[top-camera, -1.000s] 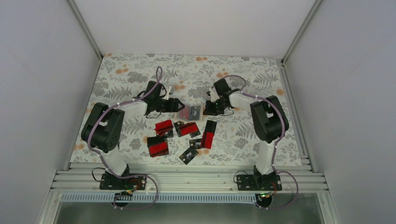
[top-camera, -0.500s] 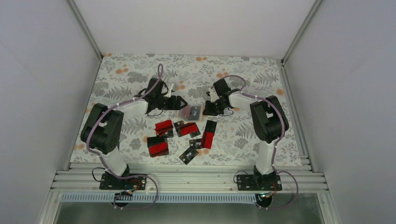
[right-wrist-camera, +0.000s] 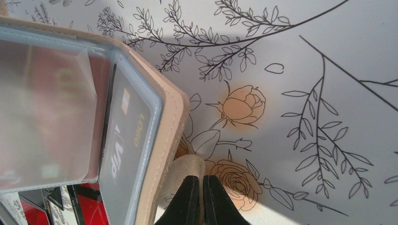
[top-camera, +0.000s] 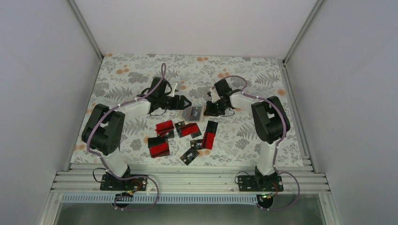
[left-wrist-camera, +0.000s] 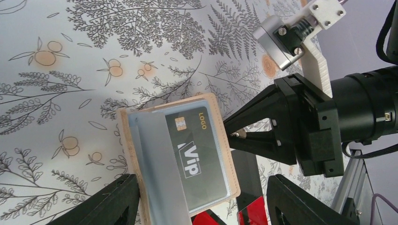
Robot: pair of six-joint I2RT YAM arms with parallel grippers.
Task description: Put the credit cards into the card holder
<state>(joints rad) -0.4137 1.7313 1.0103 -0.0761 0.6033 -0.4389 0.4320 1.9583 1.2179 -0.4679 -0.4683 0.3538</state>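
Note:
The tan card holder (top-camera: 192,113) lies open on the floral table between my grippers. In the left wrist view the card holder (left-wrist-camera: 136,140) shows pale clear sleeves, and a black "Vip" card (left-wrist-camera: 197,150) sits in one. My left gripper (top-camera: 184,101) is open and empty just left of the holder; in its own view (left-wrist-camera: 202,180) its fingers straddle the holder from above. My right gripper (top-camera: 209,110) is shut on the holder's tan snap tab (right-wrist-camera: 187,171), seen closed in its own view (right-wrist-camera: 202,194). Several red-and-black credit cards (top-camera: 164,127) lie loose nearer me.
More cards lie scattered at the near middle: one pair (top-camera: 188,129), an upright-lying one (top-camera: 210,134), a stack (top-camera: 158,146) and a black one (top-camera: 190,155). White walls enclose the table; the metal rail (top-camera: 187,180) runs along the near edge.
My left gripper has risen a little and moved to the right. The right arm has stayed put, but the holder's left cover has swung up.

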